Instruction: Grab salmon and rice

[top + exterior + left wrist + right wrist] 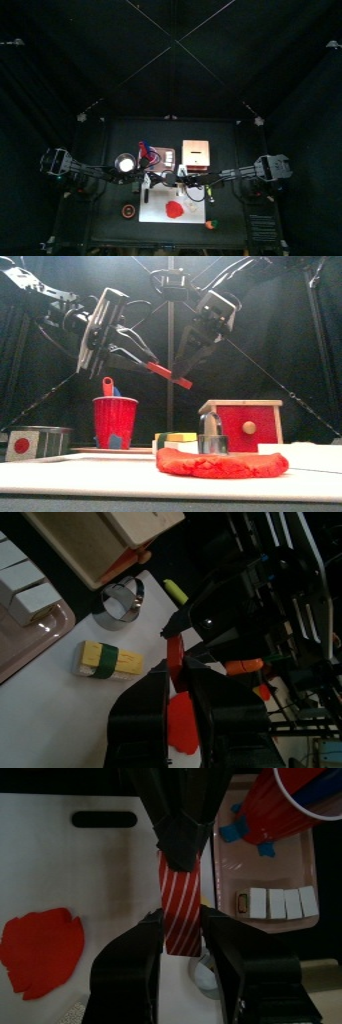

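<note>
Right gripper (pixel 181 930): jaws narrowed onto the lower end of the salmon (pixel 181 903), a red strip with white stripes, pinched between them. Left gripper (pixel 181 846): closed on the opposite end of the same strip, so that both hold it at once. Seen from the front, held in the air above the table, slanting down from the left gripper (pixel 138 358) towards the right gripper (pixel 183 360), with the salmon (pixel 170 374) jutting out below them.

Directly beneath: white board (pixel 80 878), with a dark slot near one edge. On the board: flat red blob (pixel 40 953), well apart from the strip; metal ring (pixel 120 600); yellow block with a green band (pixel 107 660) just beside the ring.

Beside the board: tray (pixel 310 863) holding the rice (pixel 274 901), a row of small white blocks, untouched and clear of both grippers. In the same tray: red cup (pixel 287 803), upright, with a red-handled tool in it.

Farther back: wooden box with a red front (pixel 245 424), standing behind the red blob (pixel 221 463).
</note>
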Available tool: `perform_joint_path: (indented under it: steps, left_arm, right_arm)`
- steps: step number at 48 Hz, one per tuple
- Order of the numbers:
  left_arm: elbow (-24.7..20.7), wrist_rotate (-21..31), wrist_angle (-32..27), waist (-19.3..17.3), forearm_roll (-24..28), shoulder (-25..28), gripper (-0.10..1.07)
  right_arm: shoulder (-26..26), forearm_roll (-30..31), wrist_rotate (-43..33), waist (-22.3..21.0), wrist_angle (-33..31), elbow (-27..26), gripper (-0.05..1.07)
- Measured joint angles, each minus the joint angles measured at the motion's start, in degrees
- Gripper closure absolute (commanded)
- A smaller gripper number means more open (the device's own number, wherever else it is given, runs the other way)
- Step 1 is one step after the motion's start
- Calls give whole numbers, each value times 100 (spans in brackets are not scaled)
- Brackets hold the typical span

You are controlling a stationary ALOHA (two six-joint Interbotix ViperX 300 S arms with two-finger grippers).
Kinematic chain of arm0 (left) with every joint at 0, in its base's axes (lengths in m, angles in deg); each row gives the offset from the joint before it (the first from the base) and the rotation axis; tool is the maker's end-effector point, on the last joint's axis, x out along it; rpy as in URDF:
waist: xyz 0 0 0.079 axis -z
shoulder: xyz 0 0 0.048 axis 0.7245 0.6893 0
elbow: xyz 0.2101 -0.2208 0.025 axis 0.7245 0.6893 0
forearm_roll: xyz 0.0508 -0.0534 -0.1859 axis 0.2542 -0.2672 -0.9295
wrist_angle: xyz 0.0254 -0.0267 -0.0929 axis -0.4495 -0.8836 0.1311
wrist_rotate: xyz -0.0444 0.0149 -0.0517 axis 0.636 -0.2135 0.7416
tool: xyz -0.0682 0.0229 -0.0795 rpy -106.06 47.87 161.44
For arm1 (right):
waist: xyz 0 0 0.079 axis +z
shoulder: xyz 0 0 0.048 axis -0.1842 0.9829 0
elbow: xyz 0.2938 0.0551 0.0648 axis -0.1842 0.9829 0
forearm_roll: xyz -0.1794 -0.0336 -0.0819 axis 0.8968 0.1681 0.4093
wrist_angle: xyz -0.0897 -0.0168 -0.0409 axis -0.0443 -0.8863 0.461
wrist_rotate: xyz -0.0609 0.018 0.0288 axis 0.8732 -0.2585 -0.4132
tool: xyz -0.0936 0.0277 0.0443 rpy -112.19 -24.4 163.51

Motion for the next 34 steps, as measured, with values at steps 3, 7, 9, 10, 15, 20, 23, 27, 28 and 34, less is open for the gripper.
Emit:
perform_joint_path:
  steps: [3,7,9,10,15,20,23,27,28,34]
  left_arm:
    - [35,0,0,-18,9,-9,59]
    - [79,9,-9,-18,9,-18,59]
    - [105,-9,-9,-26,18,-18,59]
    - [123,-9,0,-26,9,-18,59]
    - [149,-26,-9,-35,35,-35,59]
    - [176,-26,-9,-35,97,-44,59]
    - [193,-26,-9,-35,141,-62,59]
    - [255,-26,-9,-35,229,-141,59]
    - [281,-26,-9,-44,264,-167,59]
    - [439,-44,-9,-53,422,-316,59]
  right_arm:
    - [9,0,-9,0,0,0,27]
    - [18,-62,-62,0,-9,0,17]
    - [18,-88,0,0,-9,0,12]
    - [18,-97,0,0,-9,0,10]
    - [18,-132,-18,0,-9,0,3]
    - [18,-141,-26,9,-9,0,3]
    - [18,-176,-18,9,-18,9,3]
    - [-9,-352,-35,26,-79,97,3]
    - [-18,-422,-44,35,-105,114,3]
    - [-193,-844,-62,167,-141,308,3]
